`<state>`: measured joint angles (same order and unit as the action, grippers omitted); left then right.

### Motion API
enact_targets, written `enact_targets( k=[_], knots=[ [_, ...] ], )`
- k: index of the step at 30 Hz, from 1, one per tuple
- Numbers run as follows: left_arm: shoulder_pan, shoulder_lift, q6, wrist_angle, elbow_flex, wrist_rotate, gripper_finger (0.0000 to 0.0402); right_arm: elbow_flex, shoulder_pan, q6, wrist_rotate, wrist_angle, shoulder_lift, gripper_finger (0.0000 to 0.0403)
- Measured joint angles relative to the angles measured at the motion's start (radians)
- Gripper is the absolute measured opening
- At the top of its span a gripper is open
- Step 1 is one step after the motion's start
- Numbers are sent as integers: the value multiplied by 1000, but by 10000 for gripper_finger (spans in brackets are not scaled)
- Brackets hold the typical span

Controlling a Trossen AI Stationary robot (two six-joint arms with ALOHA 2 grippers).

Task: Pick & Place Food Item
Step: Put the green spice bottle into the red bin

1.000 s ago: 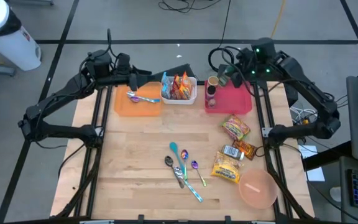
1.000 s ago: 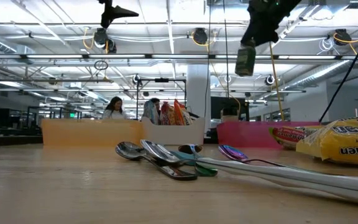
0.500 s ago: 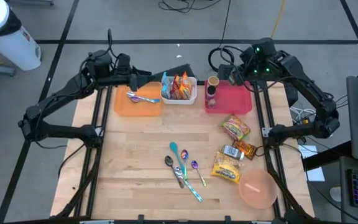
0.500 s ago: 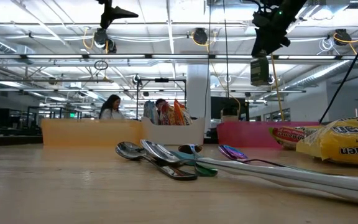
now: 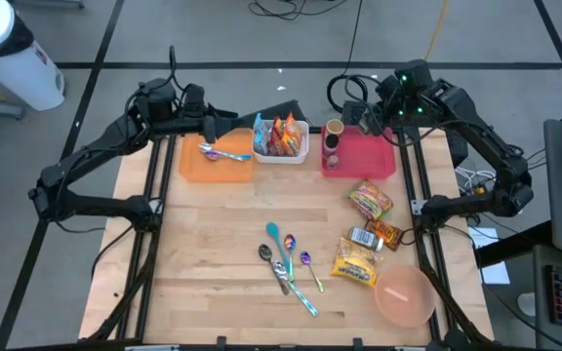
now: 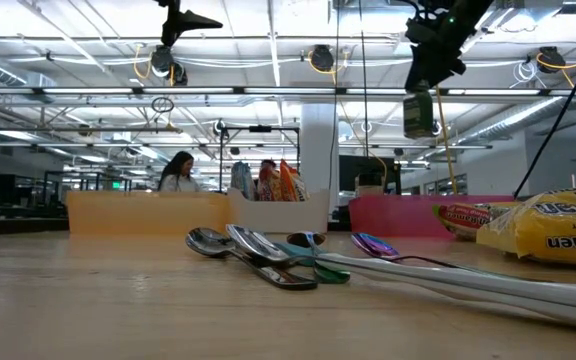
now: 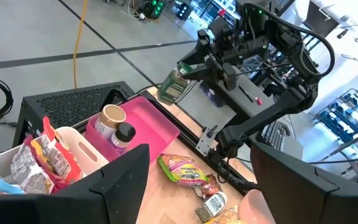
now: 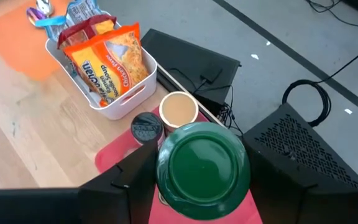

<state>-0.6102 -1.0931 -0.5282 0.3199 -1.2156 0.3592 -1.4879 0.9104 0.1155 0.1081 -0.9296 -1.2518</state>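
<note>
- Hanging in the air above the far end of the pink plastic tray [image 5: 371, 156], the right gripper [image 5: 367, 119] has its fingers clamped on a green-lidded glass jar [image 8: 202, 165].
- Standing in that tray are a tan-topped cup [image 5: 335, 128] and a dark-capped bottle [image 5: 331, 142].
- Beside the tray sits a white bin of snack packets [image 5: 281, 139].
- Above the orange tray [image 5: 218, 161], the left gripper [image 5: 224, 119] waits, fingers apart and empty.

Five spoons [image 5: 286, 261] on the surface, two more in the orange tray [image 5: 191, 168]; three loose snack packets [image 5: 370, 200]; one pink bowl [image 5: 404, 296]; three jars [image 5: 334, 132].
</note>
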Motion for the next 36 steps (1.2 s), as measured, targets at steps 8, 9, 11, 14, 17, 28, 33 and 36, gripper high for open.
enact_targets(
  k=[8,9,11,14,17,28,33,36],
  knots=[
    [0,0,0,0,0,-2,285,26,0,2,0,-3,0,198],
    [0,0,0,0,0,-2,285,30,0,2,0,-3,0,198],
    [0,0,0,0,0,-2,285,35,0,2,0,-4,0,198],
    [0,0,0,0,0,-2,285,41,0,2,1,-3,0,198],
    [0,0,0,0,0,-2,285,44,0,6,15,-4,0,198],
    [1,0,-1,0,0,-3,285,45,-1,9,54,-3,0,198],
    [1,0,-1,0,0,-3,285,45,-1,10,101,-3,0,200],
    [1,0,-1,0,0,-3,285,45,-1,10,106,-3,0,208]
  ],
)
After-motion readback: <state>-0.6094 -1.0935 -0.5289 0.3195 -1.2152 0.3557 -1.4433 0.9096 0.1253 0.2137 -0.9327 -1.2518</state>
